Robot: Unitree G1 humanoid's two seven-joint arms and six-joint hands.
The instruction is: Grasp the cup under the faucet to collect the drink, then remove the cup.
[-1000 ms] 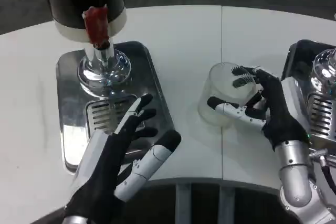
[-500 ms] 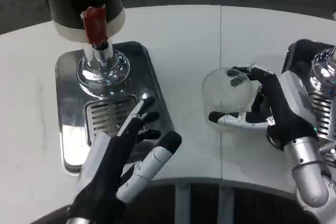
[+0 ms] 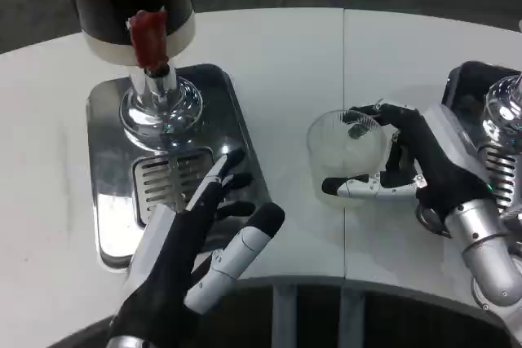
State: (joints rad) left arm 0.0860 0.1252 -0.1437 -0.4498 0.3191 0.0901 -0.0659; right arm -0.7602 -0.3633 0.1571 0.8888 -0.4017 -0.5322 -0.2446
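Observation:
A clear plastic cup (image 3: 344, 151) is on the right half of the table, about upright with its mouth up. My right hand (image 3: 420, 170) grips it, thumb across the near side and fingers curled over the far rim. The faucet (image 3: 150, 41) with its red handle hangs from the black dispenser at the upper left, over a silver drip tray (image 3: 110, 201) and its slotted grate (image 3: 167, 177). The cup is well to the right of the tray. My left hand (image 3: 192, 246) hovers open over the tray's near right corner, fingers spread and holding nothing.
A second silver tray with a chrome fitting (image 3: 504, 112) stands at the right edge, just behind my right wrist. The table's near edge (image 3: 310, 283) runs below both hands. White tabletop lies between the two trays.
My right hand has kept hold of the cup and tipped it more upright, shifting it slightly left. The left hand has barely moved.

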